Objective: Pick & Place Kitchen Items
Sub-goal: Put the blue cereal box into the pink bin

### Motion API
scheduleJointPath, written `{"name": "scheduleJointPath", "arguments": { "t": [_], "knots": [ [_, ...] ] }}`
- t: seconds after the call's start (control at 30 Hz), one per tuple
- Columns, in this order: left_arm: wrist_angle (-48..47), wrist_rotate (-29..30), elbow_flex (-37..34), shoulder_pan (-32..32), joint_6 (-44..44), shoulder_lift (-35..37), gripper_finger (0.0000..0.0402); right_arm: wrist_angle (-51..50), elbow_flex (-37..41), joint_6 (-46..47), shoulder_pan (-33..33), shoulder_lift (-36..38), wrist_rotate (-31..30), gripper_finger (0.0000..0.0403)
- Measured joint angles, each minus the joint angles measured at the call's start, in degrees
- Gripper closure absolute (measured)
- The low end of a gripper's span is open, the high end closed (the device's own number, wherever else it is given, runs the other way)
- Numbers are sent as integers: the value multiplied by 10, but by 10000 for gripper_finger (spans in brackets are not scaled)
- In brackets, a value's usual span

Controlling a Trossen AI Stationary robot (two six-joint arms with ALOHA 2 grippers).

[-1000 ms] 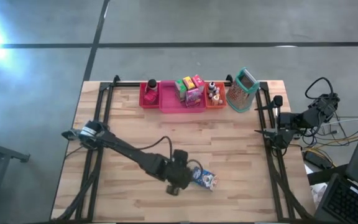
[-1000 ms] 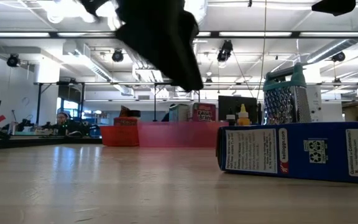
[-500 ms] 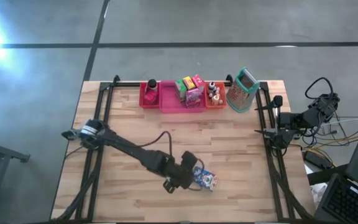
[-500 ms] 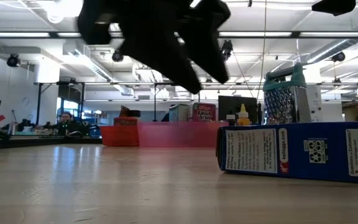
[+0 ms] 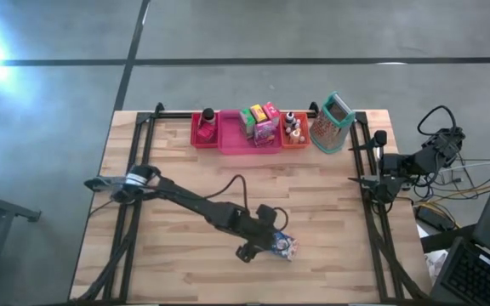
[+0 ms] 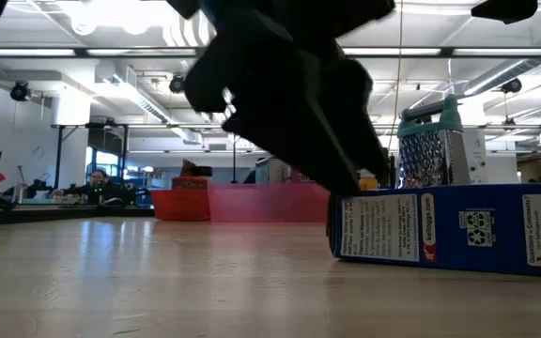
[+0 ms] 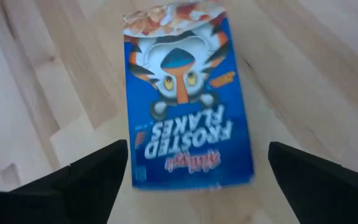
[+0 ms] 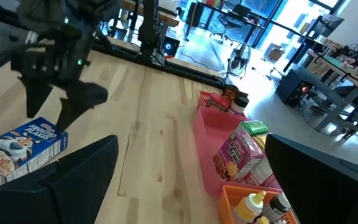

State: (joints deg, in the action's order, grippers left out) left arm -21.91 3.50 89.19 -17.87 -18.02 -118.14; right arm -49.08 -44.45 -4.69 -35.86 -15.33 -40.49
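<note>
Frosted Flakes box point(image 7: 188, 106) is seen flat on worktop point(image 5: 177, 178), near front edge. Left gripper point(image 5: 259, 240) is held just above it, fingers point(image 7: 82, 177) spread wide, nothing gripped. Right gripper point(image 8: 185, 180) is parked at right edge w/ fingers wide, empty. Pink tray point(image 5: 249, 140), red bin point(image 5: 204, 132), orange bin point(image 5: 294, 136) & grater point(image 5: 330, 123) are lined along back edge, close together.

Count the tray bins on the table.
3, side by side along the far edge: red bin, pink bin, orange bin. None seems hidden.
</note>
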Motion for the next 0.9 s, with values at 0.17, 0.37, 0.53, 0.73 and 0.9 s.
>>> {"name": "scheduleJointPath", "arguments": {
  "t": [0.17,0.37,0.53,0.73,0.9],
  "knots": [
    [-18,-15,32,5,17,-30,3,0,0,0,0,-1,0,3],
    [-36,-16,44,8,34,-31,2,0,0,0,0,-2,0,3],
    [-35,-16,40,12,61,-34,2,0,0,-2,0,-2,0,3],
    [-29,-25,34,17,76,-48,2,0,0,-2,0,-2,0,3],
    [-27,-39,34,21,80,-59,2,0,0,-3,0,-2,0,3]
  ]
}}
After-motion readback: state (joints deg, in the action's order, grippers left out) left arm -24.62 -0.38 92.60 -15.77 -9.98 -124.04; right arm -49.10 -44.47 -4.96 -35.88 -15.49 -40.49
